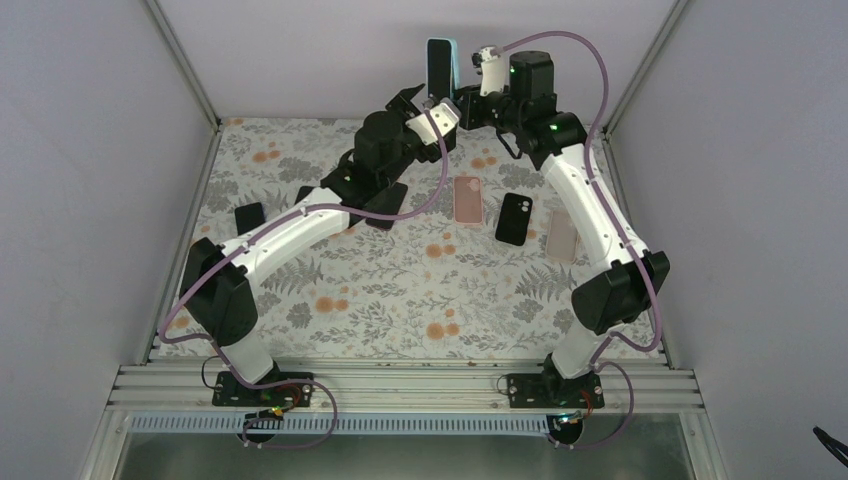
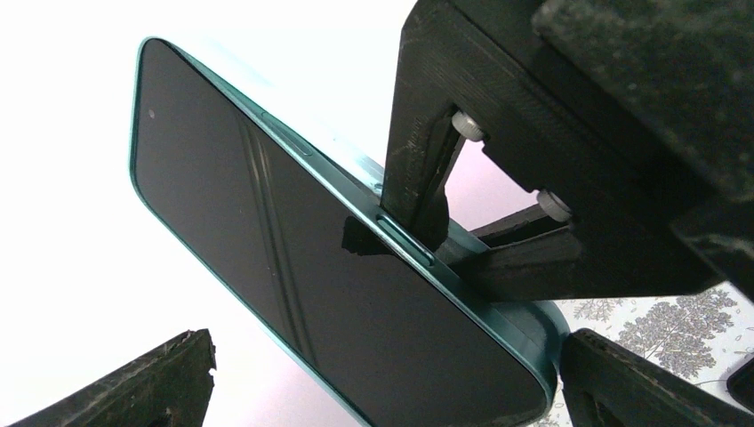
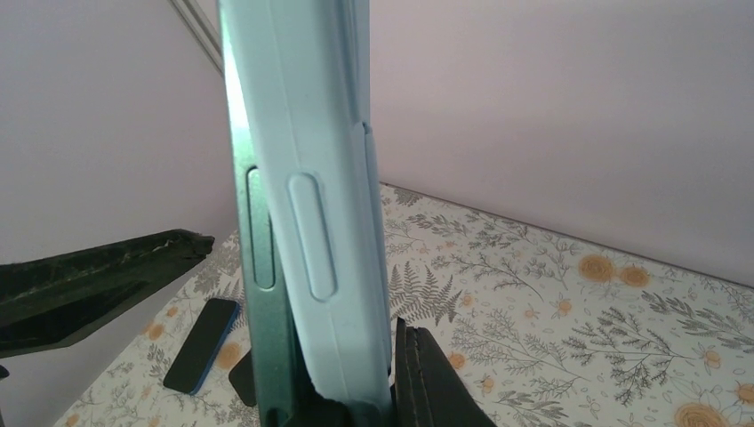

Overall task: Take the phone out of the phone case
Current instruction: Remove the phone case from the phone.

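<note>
The phone (image 1: 437, 62) stands upright in the air at the back of the table, dark screen (image 2: 293, 267) facing my left wrist camera. Its light blue phone case (image 3: 329, 222) has come away along one side, baring the phone's teal edge (image 3: 262, 294). My right gripper (image 3: 347, 391) is shut on the lower end of phone and case, one finger (image 3: 436, 374) against the case's back. My left gripper (image 2: 387, 356) is open, its fingers (image 2: 133, 382) standing either side of the phone's lower corner; the left one is well clear of the phone.
On the flowered table lie a pink case (image 1: 467, 200), a black case (image 1: 514, 218) and a pale case (image 1: 563, 237) under the right arm. A dark, blue-edged phone (image 1: 249, 217) lies left, and another dark one (image 3: 200, 347) is below the grippers. Side walls (image 1: 120, 150) close in the table.
</note>
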